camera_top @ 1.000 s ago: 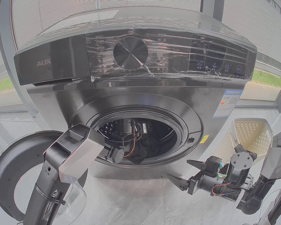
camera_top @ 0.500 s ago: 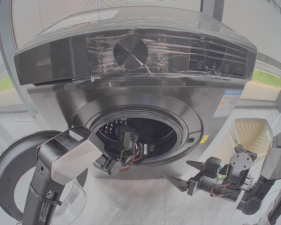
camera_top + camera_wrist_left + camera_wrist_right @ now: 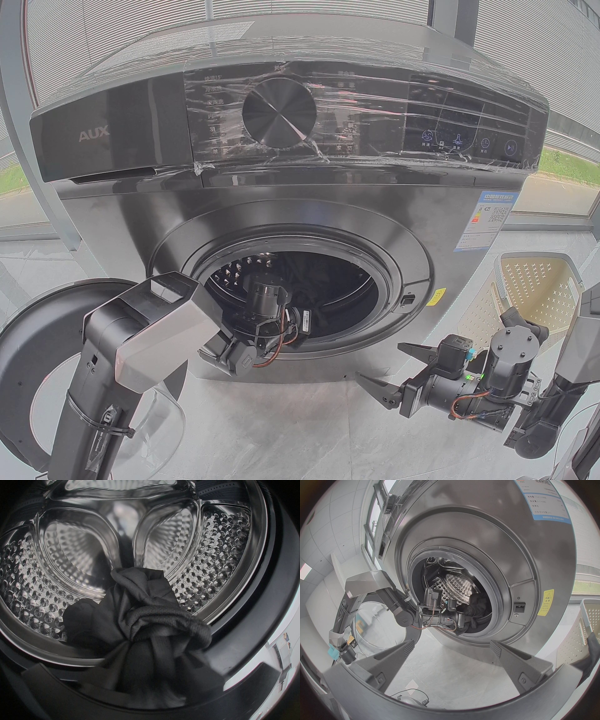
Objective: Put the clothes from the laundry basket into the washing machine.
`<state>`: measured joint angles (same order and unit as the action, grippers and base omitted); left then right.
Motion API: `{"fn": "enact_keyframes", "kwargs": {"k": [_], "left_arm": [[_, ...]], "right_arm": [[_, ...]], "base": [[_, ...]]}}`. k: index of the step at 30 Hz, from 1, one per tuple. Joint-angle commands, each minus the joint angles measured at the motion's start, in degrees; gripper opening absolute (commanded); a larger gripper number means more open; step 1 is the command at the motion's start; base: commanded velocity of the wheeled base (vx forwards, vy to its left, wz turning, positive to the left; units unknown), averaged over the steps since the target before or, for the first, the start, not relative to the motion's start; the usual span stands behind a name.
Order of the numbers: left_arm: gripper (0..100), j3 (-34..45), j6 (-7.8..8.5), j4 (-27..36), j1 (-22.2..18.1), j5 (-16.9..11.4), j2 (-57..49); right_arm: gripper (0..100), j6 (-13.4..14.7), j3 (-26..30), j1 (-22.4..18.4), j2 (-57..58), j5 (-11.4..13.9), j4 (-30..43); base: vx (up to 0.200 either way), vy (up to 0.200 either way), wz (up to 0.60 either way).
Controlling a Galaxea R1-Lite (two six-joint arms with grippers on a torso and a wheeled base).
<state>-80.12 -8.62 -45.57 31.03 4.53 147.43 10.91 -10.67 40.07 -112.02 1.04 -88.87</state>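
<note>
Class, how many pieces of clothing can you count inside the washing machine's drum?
1: a bunched black fabric garment lying at the front rim of the dimpled steel drum. More pieces may be folded inside the bundle.

pale tiled floor (image 3: 300,425), seemingly grass (image 3: 565,165) outside.

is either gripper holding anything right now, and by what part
Right gripper: jaws open, nothing held. Left gripper sits at the black garment in the drum mouth; a hold cannot be told.

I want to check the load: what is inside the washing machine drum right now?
A bunched black garment lies at the front of the drum, reaching over its lip. Anything under it is covered.
</note>
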Motion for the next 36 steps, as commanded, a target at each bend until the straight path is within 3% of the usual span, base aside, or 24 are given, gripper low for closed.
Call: {"fn": "enact_keyframes", "kwargs": {"k": [1, 5, 7, 13, 21, 36], "left_arm": [[0, -0.92, -0.26, -0.13, -0.09, 0.04, 0.22], [0, -4.08, -0.61, -0.57, -0.88, 1.0, 0.05], [0, -8.83, -0.79, -2.33, -1.41, 3.55, 0.75], [0, -17.27, -0.96, -4.0, -2.64, 6.54, 4.62], [0, -28.69, -0.87, -3.91, -3.08, 8.65, 10.59], [0, -29.57, -0.7, -3.39, -3.52, 8.74, 10.77]], "right_arm": [[100, -0.01, -0.06, 0.1, 0.05, 0.02, 0.01], [100, -0.01, -0.06, 0.01, 0.05, 0.02, 0.01], [100, -0.01, -0.14, 0.1, 0.05, 0.02, 0.01], [100, -0.01, -0.14, -0.08, 0.13, 0.02, -0.08], [100, -0.01, -0.06, -0.17, 0.05, 0.02, -0.08], [100, -0.01, 0.03, -0.34, 0.05, 0.02, 0.01]], "base": [[0.0, 0.0, 0.0], [0.0, 0.0, 0.0], [0.0, 0.0, 0.0], [0.0, 0.0, 0.0], [0.0, 0.0, 0.0], [0.0, 0.0, 0.0]]}}
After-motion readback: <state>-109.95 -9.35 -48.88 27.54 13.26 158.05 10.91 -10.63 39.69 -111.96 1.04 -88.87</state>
